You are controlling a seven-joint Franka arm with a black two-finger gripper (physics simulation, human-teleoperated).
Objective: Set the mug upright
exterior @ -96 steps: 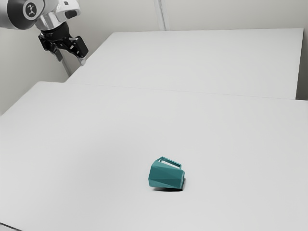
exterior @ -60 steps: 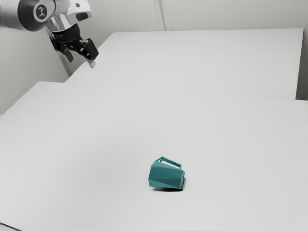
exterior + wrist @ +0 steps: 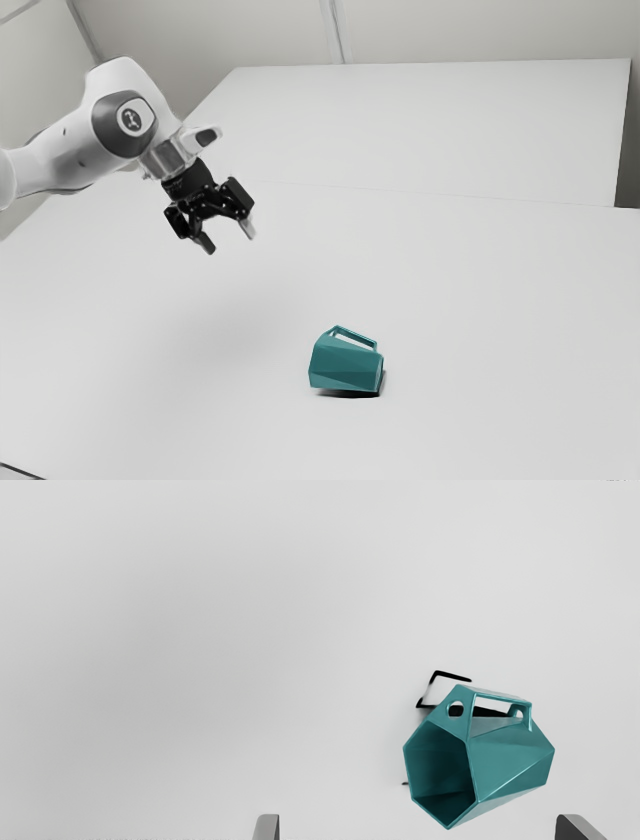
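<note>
Gripper [image 3: 229,240]: held in the air above the table [image 3: 480,320], on the far side of the mug and toward the exterior view's left; tips angled downward; gripped load nil.
Fingers [image 3: 267,827]: spread wide, with a broad gap between the tips.
Mug [image 3: 345,365]: teal, faceted; laid on its side on the table, toward the near side; not yet set upright; well apart from the gripper.
Handle [image 3: 466,710]: turned upward and toward the far side in the exterior view; holes are seen at both of its ends.
Mouth [image 3: 440,770]: turned partly toward the wrist camera; the dark inside is seen.
Alignment: in the wrist view, the mug is seen beyond the fingertips, offset toward one finger.
Shadow [image 3: 454,675]: cast on the table beside the handle; black, angular in outline.
Arm [image 3: 80,160]: extended from the exterior view's left.
</note>
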